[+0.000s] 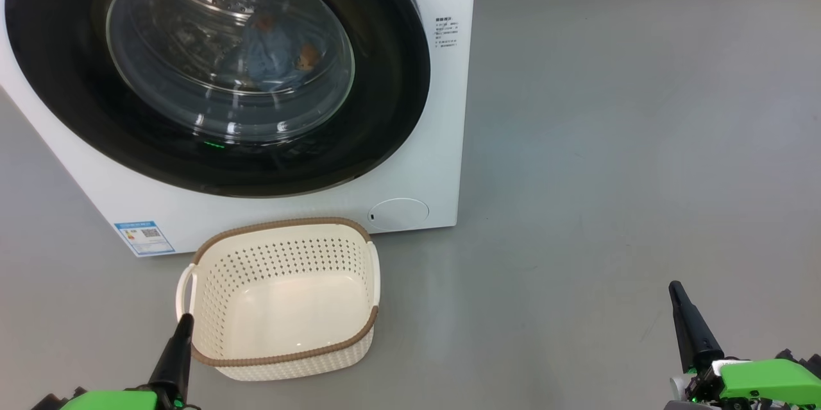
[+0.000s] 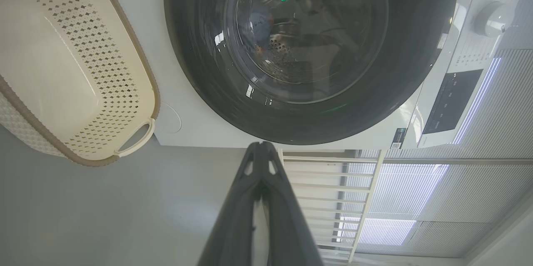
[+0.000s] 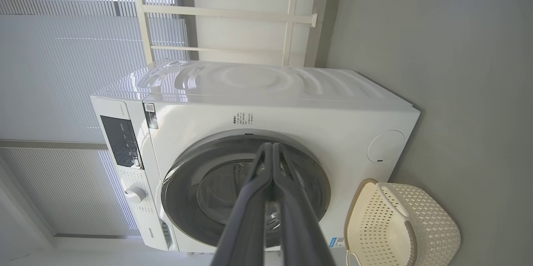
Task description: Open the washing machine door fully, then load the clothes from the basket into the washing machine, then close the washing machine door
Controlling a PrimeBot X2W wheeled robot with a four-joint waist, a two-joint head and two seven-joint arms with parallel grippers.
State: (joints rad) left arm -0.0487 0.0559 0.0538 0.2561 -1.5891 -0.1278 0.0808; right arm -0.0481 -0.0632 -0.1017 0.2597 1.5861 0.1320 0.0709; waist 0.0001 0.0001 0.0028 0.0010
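The washing machine door (image 1: 218,70), a glossy black ring around a bulging clear bowl, was shut on the boxy white washing machine (image 1: 442,153), ahead of the left claw (image 1: 186,320) and the right claw (image 1: 675,288), each pressed together. Blue clothes (image 1: 266,54) were seen behind its glass. The perforated cream basket (image 1: 282,256), brown-rimmed, was set just beyond the left claw, well apart from the right claw.
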